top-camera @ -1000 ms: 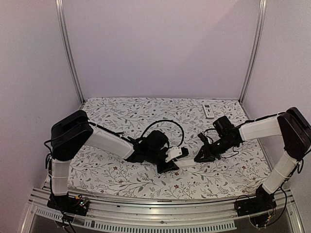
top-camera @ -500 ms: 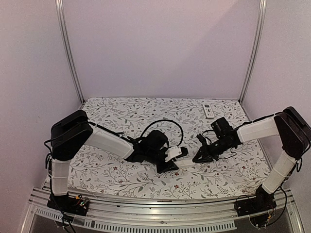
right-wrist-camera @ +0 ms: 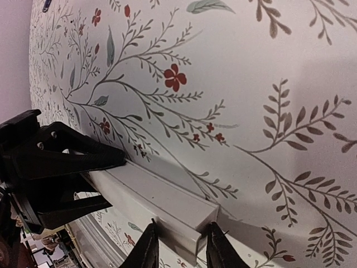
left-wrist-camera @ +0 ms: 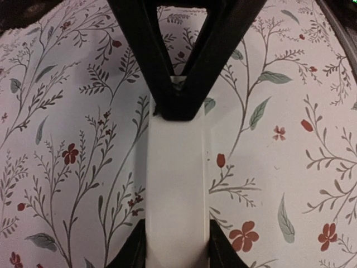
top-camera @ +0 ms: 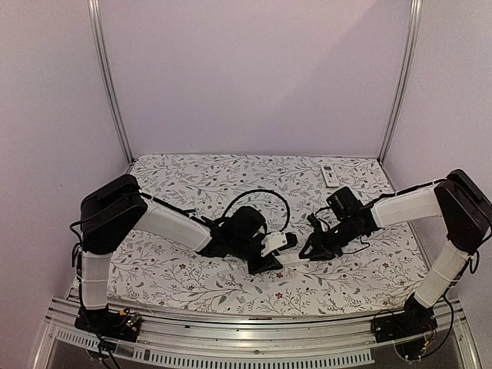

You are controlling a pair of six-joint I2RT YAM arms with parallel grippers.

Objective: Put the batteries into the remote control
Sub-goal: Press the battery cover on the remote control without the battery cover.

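A long white remote control [top-camera: 296, 260] lies low over the flowered table between both arms. My left gripper [left-wrist-camera: 175, 245] is shut on one end of the remote control [left-wrist-camera: 175, 184], a finger pressed to each long side. My right gripper [right-wrist-camera: 181, 245] straddles the other end of the remote control [right-wrist-camera: 159, 195], its two fingers not shut on it. From above, the left gripper [top-camera: 278, 250] and the right gripper [top-camera: 310, 252] face each other along it. The side of the remote that shows is plain white. No batteries are in view.
A second small white remote [top-camera: 329, 175] lies at the back right of the flowered table [top-camera: 192, 184]. Metal frame posts [top-camera: 108, 84] stand at the back corners and a rail runs along the near edge.
The right arm has slid left toward the left gripper, and its fingers now stand round the remote's free end. The left arm and the remote have kept still.
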